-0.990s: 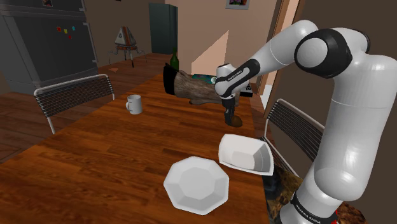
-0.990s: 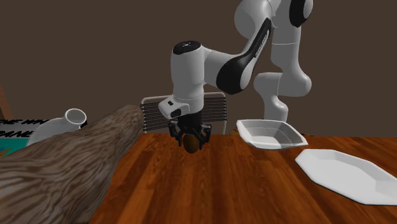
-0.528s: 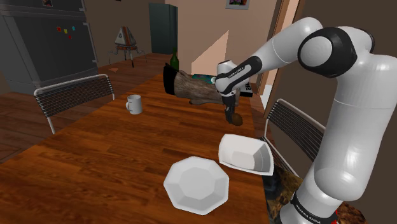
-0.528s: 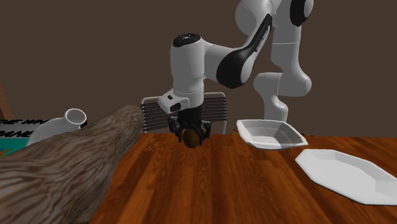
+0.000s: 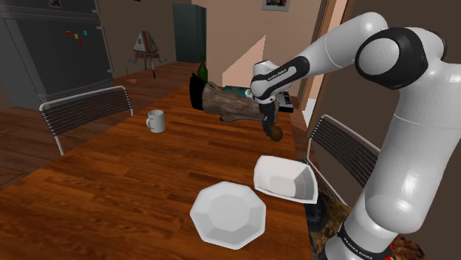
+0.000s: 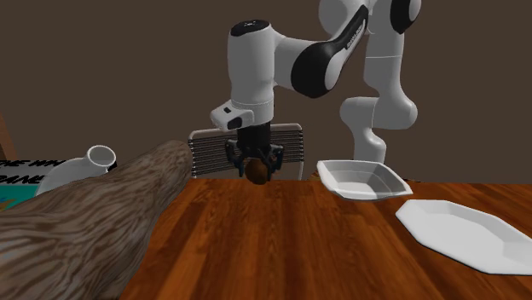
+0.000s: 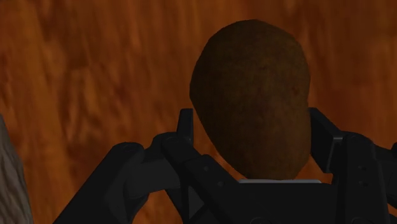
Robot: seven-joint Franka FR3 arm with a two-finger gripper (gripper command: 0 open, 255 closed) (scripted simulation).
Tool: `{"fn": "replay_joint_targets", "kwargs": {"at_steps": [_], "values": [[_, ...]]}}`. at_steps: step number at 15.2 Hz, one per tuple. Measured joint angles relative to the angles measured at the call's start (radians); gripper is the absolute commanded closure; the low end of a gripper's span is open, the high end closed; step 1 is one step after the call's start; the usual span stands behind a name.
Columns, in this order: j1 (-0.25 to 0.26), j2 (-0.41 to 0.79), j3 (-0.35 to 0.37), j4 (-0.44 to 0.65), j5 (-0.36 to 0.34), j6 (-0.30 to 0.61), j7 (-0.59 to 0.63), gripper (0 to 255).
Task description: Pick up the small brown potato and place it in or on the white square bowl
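My black gripper (image 5: pixel 273 131) (image 6: pixel 257 170) is shut on the small brown potato (image 5: pixel 275 134) (image 6: pixel 257 172) (image 7: pixel 254 102) and holds it in the air above the wooden table (image 5: pixel 125 185). In the wrist view the potato bulges out between the fingers with wood grain behind it. The white square bowl (image 5: pixel 284 178) (image 6: pixel 361 179) stands on the table near its edge, below the gripper and nearer the stand in the shoulder view; it lies to the gripper's right in the second exterior view.
A white octagonal plate (image 5: pixel 227 213) (image 6: pixel 465 233) lies beside the bowl. A rough brown log-like object (image 5: pixel 229 103) (image 6: pixel 85 222), a green bottle (image 5: pixel 202 69) and a white mug (image 5: pixel 155 120) (image 6: pixel 81 166) stand on the table. Wire chairs (image 5: pixel 85 111) (image 5: pixel 347 151) flank it.
The gripper has risen with the potato, lifting it higher above the table. The bowl and plate have not moved.
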Motion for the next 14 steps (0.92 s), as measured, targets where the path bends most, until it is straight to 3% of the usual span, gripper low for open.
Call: {"fn": "replay_joint_targets", "kwargs": {"at_steps": [14], "values": [[0.010,-0.076,0.005,0.085,-0.010,-0.159,-0.011,255]]}}
